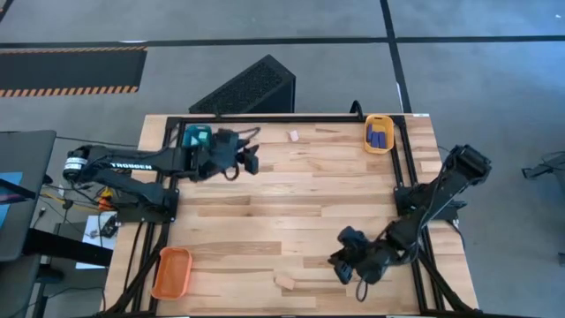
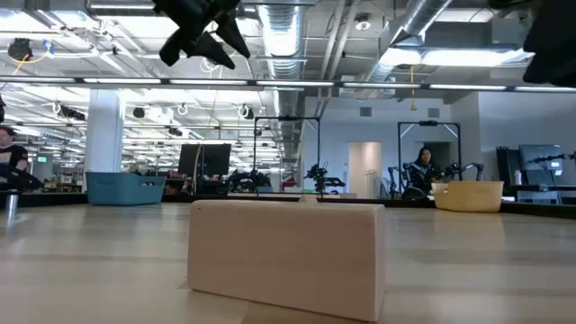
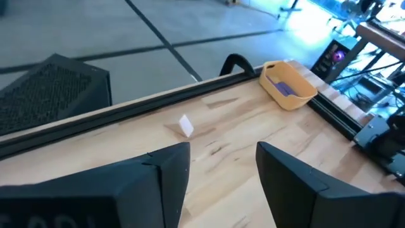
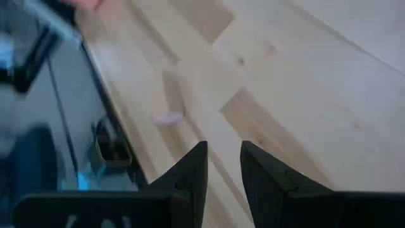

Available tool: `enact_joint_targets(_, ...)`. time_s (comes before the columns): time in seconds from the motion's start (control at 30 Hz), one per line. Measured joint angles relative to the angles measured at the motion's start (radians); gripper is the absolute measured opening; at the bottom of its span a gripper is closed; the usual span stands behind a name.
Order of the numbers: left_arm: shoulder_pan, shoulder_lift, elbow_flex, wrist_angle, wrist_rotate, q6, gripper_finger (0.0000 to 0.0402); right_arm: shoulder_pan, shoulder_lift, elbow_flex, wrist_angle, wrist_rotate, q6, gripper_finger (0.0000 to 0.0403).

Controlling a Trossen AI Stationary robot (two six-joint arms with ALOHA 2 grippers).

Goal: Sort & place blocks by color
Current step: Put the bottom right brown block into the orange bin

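Observation:
A pale tan block (image 1: 284,282) rests flat near the table's near edge and fills the low view's foreground (image 2: 288,256). A second tan block (image 1: 294,135) lies near the far edge (image 3: 185,125). Dark blue blocks (image 1: 379,137) sit in the yellow-orange tray (image 1: 379,121) (image 3: 304,95). My left gripper (image 1: 250,160) (image 3: 221,171) hovers open and empty beside the teal tray (image 1: 196,135), raised above the table (image 2: 202,31). My right gripper (image 1: 339,263) (image 4: 223,171) is to the right of the near tan block, its fingers narrowly apart and empty. A light cyan block shows in the teal tray.
The orange tray (image 1: 172,272) sits at the near left corner. A black frame rail (image 1: 282,118) runs along the far edge and down both sides. Bare wood spans the table's middle (image 1: 291,208). People and benches show in the room beyond (image 2: 421,171).

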Motion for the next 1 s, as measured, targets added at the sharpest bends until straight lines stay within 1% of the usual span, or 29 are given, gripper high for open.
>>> enact_joint_targets(0.03,-0.026,0.000,0.000,-0.003,-0.026,-0.009,0.0164,-0.015,-0.009,0.000,0.002,-0.041,-0.039,0.0117)
enact_joint_targets(0.1,-0.068,0.014,-0.013,0.032,-0.052,-0.018,0.0160,-0.036,-0.024,0.000,0.002,-0.076,-0.076,0.0116)
enact_joint_targets(0.2,-0.111,0.046,-0.045,0.060,-0.020,-0.051,0.0158,-0.047,-0.037,-0.001,-0.046,-0.048,-0.081,0.0115)
enact_joint_targets(0.3,-0.157,0.085,-0.073,0.112,0.035,-0.135,0.0158,-0.052,-0.038,0.000,-0.039,-0.040,-0.081,0.0115)
enact_joint_targets(0.33,-0.177,0.103,-0.076,0.165,0.062,-0.157,0.0158,-0.050,-0.037,0.000,-0.043,-0.040,-0.082,0.0115)
enact_joint_targets(0.4,-0.214,0.128,-0.075,0.230,0.078,-0.168,0.0155,-0.039,-0.034,0.000,-0.061,-0.039,-0.083,0.0115)
enact_joint_targets(0.43,-0.232,0.133,-0.064,0.236,0.078,-0.155,0.0152,-0.035,-0.021,0.001,-0.057,-0.039,-0.083,0.0115)
enact_joint_targets(0.53,-0.263,0.125,-0.017,0.201,0.068,-0.084,0.0136,-0.020,-0.001,-0.001,-0.103,-0.047,-0.033,0.0115)
enact_joint_targets(0.63,-0.275,0.067,0.019,0.091,0.031,-0.030,0.0118,-0.026,-0.005,0.000,-0.117,-0.055,0.089,0.0115)
enact_joint_targets(0.67,-0.275,0.046,0.023,0.063,0.013,-0.014,0.0113,-0.027,-0.005,0.000,-0.126,-0.049,0.116,0.0114)
enact_joint_targets(0.77,-0.279,-0.025,0.020,-0.054,-0.023,0.029,0.0100,-0.040,-0.013,0.000,-0.130,0.010,0.197,0.0106)
enact_joint_targets(0.83,-0.281,-0.071,0.009,-0.115,-0.035,0.046,0.0093,-0.064,-0.012,0.001,-0.126,0.011,0.248,0.0098)
enact_joint_targets(0.9,-0.293,-0.118,-0.030,-0.155,-0.037,0.058,0.0089,-0.093,0.004,0.017,-0.134,0.013,0.275,0.0088)
enact_joint_targets(1.0,-0.321,-0.177,-0.101,-0.143,-0.001,0.076,0.0084,-0.141,0.061,0.072,-0.143,0.013,0.303,0.0073)
